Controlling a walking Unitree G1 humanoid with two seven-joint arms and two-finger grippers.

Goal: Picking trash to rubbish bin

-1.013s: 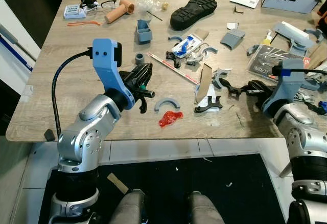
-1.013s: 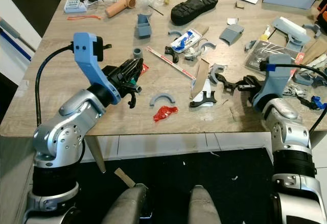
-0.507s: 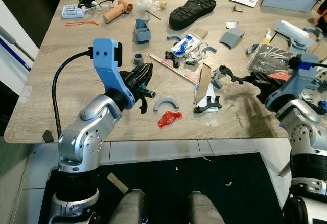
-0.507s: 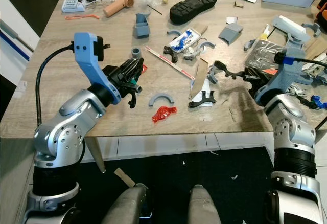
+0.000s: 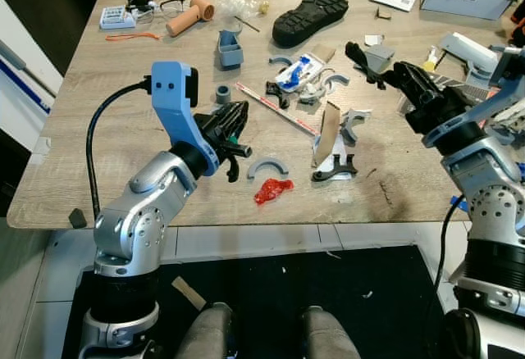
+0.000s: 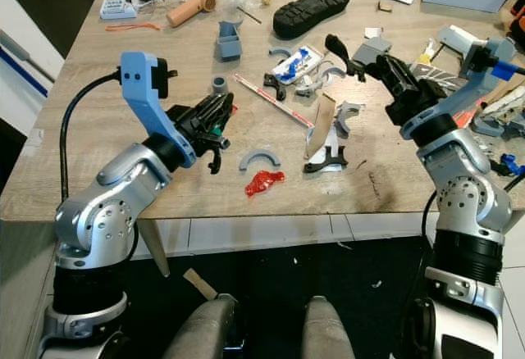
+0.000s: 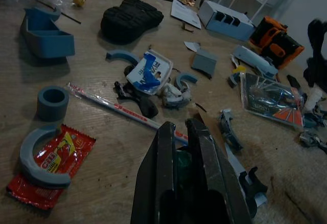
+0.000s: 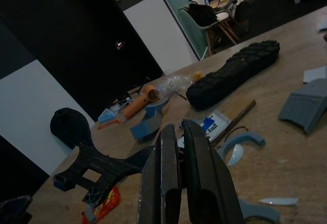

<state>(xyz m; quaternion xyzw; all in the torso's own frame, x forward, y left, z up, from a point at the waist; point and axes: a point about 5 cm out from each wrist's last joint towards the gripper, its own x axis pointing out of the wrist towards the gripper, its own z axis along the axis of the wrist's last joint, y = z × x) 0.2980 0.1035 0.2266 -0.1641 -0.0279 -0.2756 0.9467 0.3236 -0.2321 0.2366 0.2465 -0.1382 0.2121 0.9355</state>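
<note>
My right gripper is raised above the desk, beside the shoe sole, its fingers clamped on a flat black plastic frame. My left gripper hovers near the red wrapper, fingers pressed together around something green.

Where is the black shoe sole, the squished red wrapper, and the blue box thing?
black shoe sole (image 5: 310,16), left eye view, middle of the tread
red wrapper (image 5: 272,189), left eye view, middle of the crumpled foil
blue box (image 5: 230,51), left eye view, its front wall
</note>
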